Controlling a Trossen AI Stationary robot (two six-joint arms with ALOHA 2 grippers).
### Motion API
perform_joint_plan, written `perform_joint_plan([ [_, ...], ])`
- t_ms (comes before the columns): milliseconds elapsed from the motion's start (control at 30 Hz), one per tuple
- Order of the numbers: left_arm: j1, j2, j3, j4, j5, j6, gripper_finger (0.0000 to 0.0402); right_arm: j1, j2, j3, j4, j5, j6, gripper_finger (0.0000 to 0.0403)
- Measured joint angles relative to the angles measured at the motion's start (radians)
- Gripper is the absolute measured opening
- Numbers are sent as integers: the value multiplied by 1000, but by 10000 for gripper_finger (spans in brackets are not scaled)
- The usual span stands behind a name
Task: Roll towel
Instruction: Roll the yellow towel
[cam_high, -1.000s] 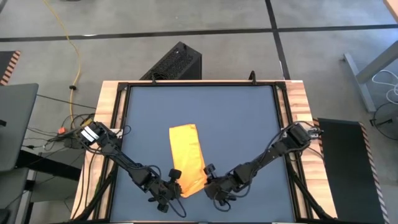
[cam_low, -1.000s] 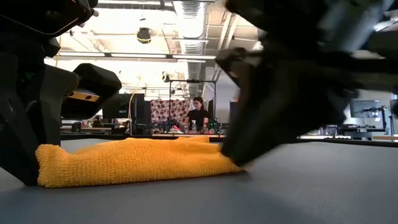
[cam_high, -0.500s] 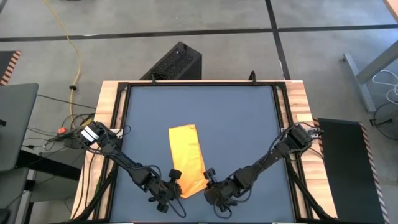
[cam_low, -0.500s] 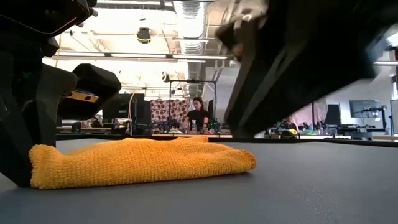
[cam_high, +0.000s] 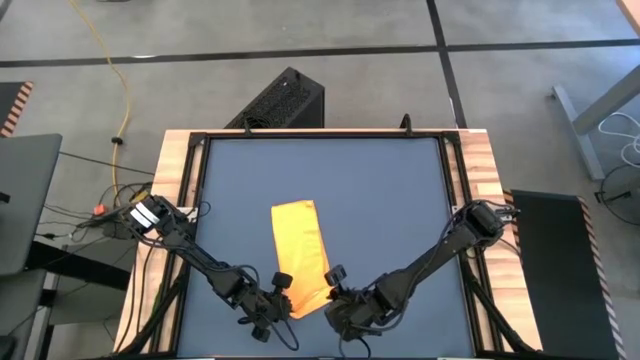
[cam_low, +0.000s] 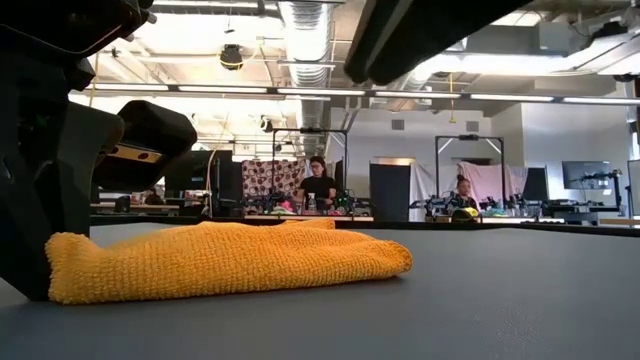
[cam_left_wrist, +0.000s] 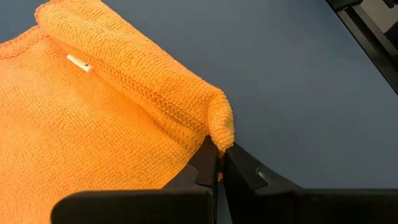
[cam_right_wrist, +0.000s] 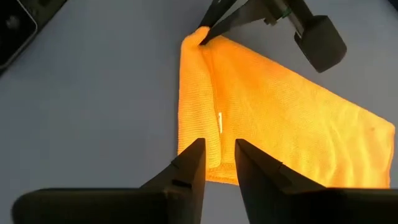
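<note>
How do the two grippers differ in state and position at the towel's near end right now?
The left gripper is shut, pinching a corner of the towel; the right gripper is open, holding nothing. The left sits low at the table; the right hangs above the towel. Both are at its near end.

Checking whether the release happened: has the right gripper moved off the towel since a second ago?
Yes. The right gripper has lifted up off the towel, which stayed on the table.

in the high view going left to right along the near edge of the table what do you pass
left pincer shut on the towel's near left corner → towel, a narrow folded strip → right pincer just off the towel's near right corner, holding nothing
</note>
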Motion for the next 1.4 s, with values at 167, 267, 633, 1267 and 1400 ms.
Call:
perform_joint_plan([
  [167, 0, 0, 0, 0, -1, 0, 0, -7, 0, 0, 1, 0, 43, 176],
  [267, 0, 0, 0, 1, -1, 0, 0, -14, 0, 0, 4, 0, 45, 231],
  [633, 0, 1, -1, 11, -1, 0, 0, -14, 107, -29, 79, -57, -27, 291],
  [1267, -56, 2, 0, 24, -8, -83, 0, -27, 157, -29, 183, -70, 118, 200],
  [1400, -57, 2, 0, 25, -13, -86, 0, -24, 158, -29, 199, -105, 150, 170],
])
